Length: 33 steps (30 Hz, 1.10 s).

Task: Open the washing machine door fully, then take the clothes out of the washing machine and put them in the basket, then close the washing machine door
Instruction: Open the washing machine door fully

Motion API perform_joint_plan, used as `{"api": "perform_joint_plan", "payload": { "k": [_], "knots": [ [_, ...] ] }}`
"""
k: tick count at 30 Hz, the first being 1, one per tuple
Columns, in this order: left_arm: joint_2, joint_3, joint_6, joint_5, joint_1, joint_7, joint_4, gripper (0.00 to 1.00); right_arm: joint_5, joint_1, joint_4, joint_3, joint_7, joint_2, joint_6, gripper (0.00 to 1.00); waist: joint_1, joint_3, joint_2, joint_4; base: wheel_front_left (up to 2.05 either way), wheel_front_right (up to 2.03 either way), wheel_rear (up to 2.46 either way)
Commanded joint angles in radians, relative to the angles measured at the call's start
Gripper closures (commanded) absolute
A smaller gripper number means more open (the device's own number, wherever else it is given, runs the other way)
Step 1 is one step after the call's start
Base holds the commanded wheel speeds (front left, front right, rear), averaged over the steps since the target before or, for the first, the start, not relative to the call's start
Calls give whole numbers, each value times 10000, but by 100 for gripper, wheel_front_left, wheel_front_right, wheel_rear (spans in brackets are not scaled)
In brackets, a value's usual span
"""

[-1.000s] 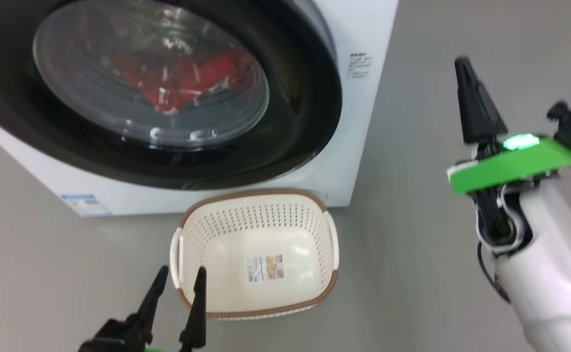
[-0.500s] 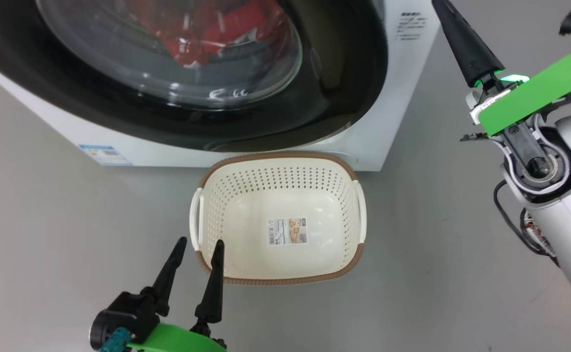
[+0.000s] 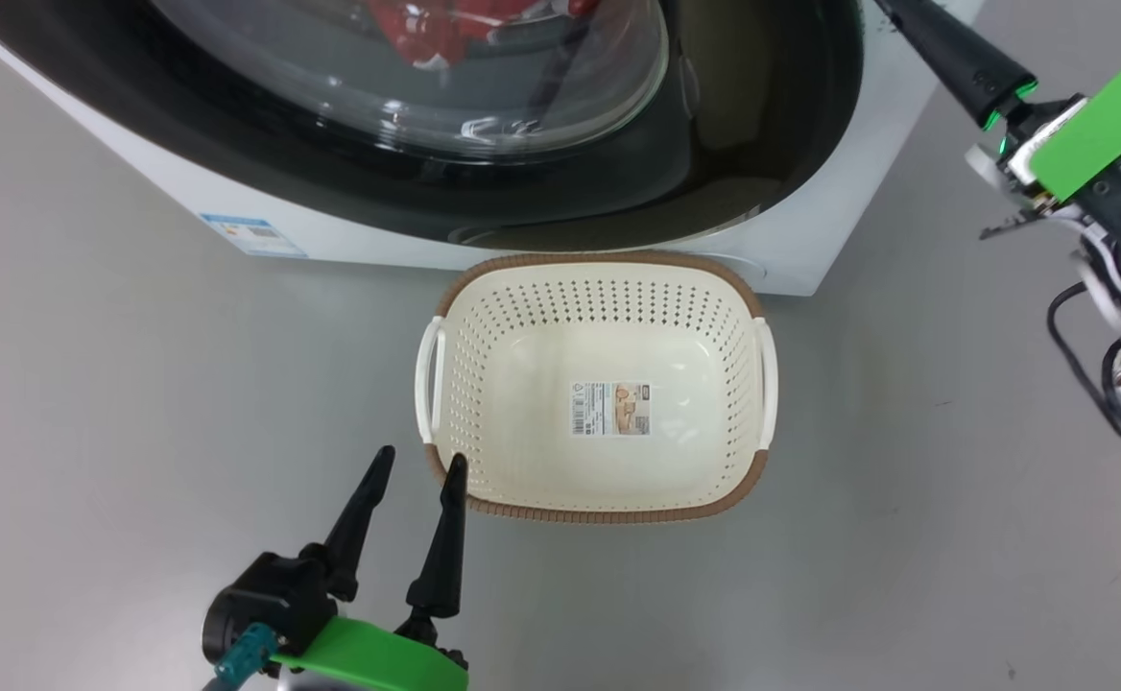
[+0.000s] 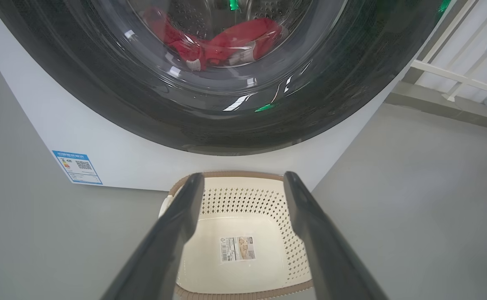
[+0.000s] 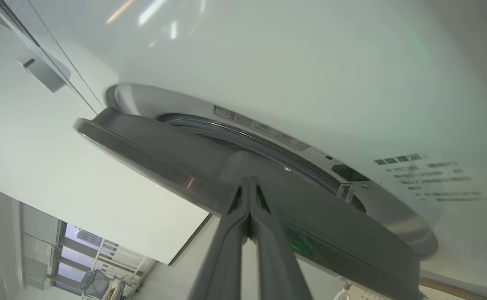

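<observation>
The basket [image 3: 608, 512] sits on the floor [image 3: 138, 384] below the door [image 3: 743, 144], ready for the clothes [image 3: 445, 24] behind it, while the right end effector [image 5: 248, 183], pinched shut, points at its edge, seemingly to swing it, and the left end effector [image 3: 421, 455] hovers wide.

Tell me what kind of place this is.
Probably a laundry area, perhaps a staged one: a white front-loading washing machine with red clothes behind its glass, an empty basket in front of it, and a bare grey floor.

blocked: washing machine [image 3: 839, 192] mouth, behind washing machine door [image 3: 762, 115] | free: basket [image 3: 599, 259] top open
</observation>
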Motion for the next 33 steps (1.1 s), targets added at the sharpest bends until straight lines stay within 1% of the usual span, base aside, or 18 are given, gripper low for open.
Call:
{"api": "perform_joint_plan", "payload": {
  "k": [1, 9, 18, 26, 33],
  "knots": [
    [81, 264, 76, -51, -263, -122, -215, 0, 167, -222, -174, -63, 143, -97, -7, 100, 0, 179, -1, 144, 0, 0, 0],
    [81, 63, 113, -148, -451, -122, -239, 0, 51, -581, 143, -233, 952, -155, -7, 100, 0, 489, -1, 343, 0, 0, 0],
    [81, -118, 126, -228, -504, -122, -232, 0, -50, -602, 249, -510, 1265, -2, -7, 100, 0, 620, -1, 440, 0, 0, 0],
    [81, -113, 99, -292, -501, -122, -184, 0, -29, -368, 219, -593, 1648, 126, -7, 100, 0, 485, -1, 455, 0, 0, 0],
    [81, -99, 74, -271, -385, -122, -133, 0, -160, 119, 21, -598, 1894, 219, -7, 100, 0, 154, -1, 414, 0, 0, 0]
  ]
}}
